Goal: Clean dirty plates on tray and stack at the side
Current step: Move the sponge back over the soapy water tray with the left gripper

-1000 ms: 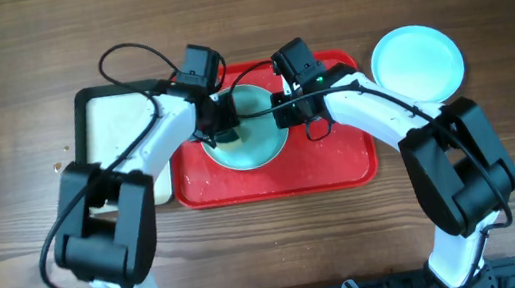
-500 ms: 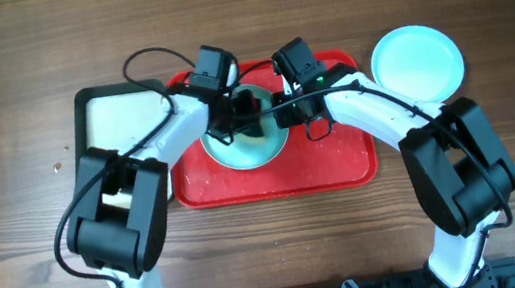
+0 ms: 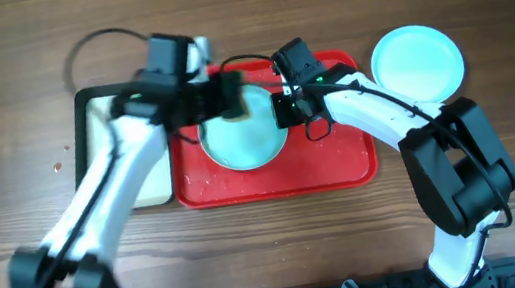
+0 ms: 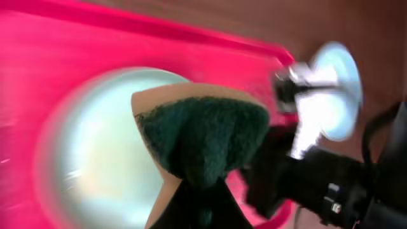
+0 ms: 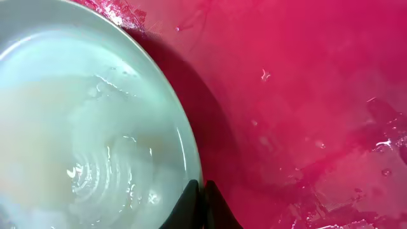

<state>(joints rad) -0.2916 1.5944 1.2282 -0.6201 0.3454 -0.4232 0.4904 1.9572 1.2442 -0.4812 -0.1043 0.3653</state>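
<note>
Pinching the near rim of the pale blue round shallow plate (image 5: 82,127), the right tool (image 5: 202,202) has its fingertips pressed together on the edge, one above and one below. The likely reason is to pin the plate against sliding while it is scrubbed. The plate lies flat in the middle of the large red rectangular plastic tray (image 3: 341,162), whose wet floor shows droplets and smears in the right wrist view. A thin film of water, rippled near the centre, covers the inside of the plate.

The left tool (image 4: 191,207) is clamped on a green scouring sponge with a tan backing (image 4: 203,143), tan face turned towards the plate and rough green side towards the gripper. From overhead it sits over the plate's far left rim. The sponge is lifted clear above the plate, not touching it.

A second pale blue plate (image 3: 416,63) rests alone on the wooden surface (image 3: 274,263) just beyond the red tray's right end, seemingly the start of the stack. A black-rimmed tray with a cream inside (image 3: 113,124) lies against the red tray's left side.

My judgement is that scrubbing of this plate has just ended, with stacking yet to come. Because the wet rim is slippery, the pinch could slip.
</note>
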